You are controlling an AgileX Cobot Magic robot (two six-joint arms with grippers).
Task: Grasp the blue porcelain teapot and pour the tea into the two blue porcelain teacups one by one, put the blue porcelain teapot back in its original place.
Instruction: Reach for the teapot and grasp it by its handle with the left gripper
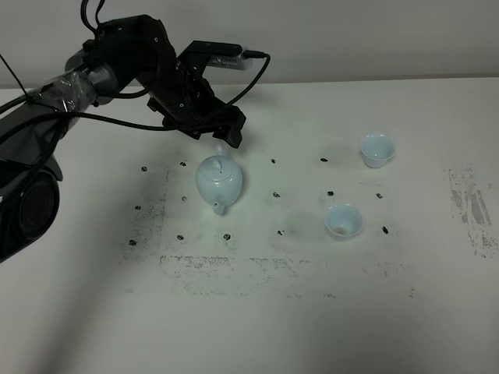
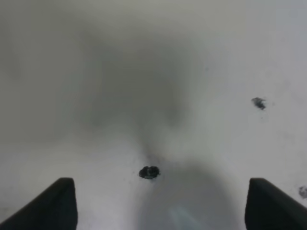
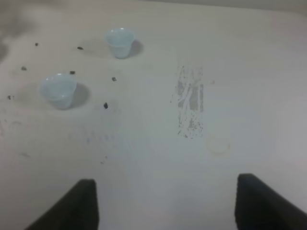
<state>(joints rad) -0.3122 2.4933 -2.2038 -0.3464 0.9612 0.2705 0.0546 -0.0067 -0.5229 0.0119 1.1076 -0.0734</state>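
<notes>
Blue porcelain teapot (image 1: 218,181) stands left of centre on the bench (image 1: 312,312), teacups (image 1: 376,149) (image 1: 343,221) to its right. Left end effector (image 2: 163,206), fingers apart, hovers at its far side. Closing off-line could miss the thin handle or tip the pot. Right end effector (image 3: 165,201) is also apart.

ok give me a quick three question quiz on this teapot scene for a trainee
1. True or false: the left pincer is shut on the blue porcelain teapot.
2. How many teacups stand on the table? A one, B two, C three.
3. Fill in: in the high view the teapot stands to the ____ of both teacups.

Key: 1 false, its jaws are apart and the teapot sits ungrasped on the table. 2 B. 3 left.
</notes>
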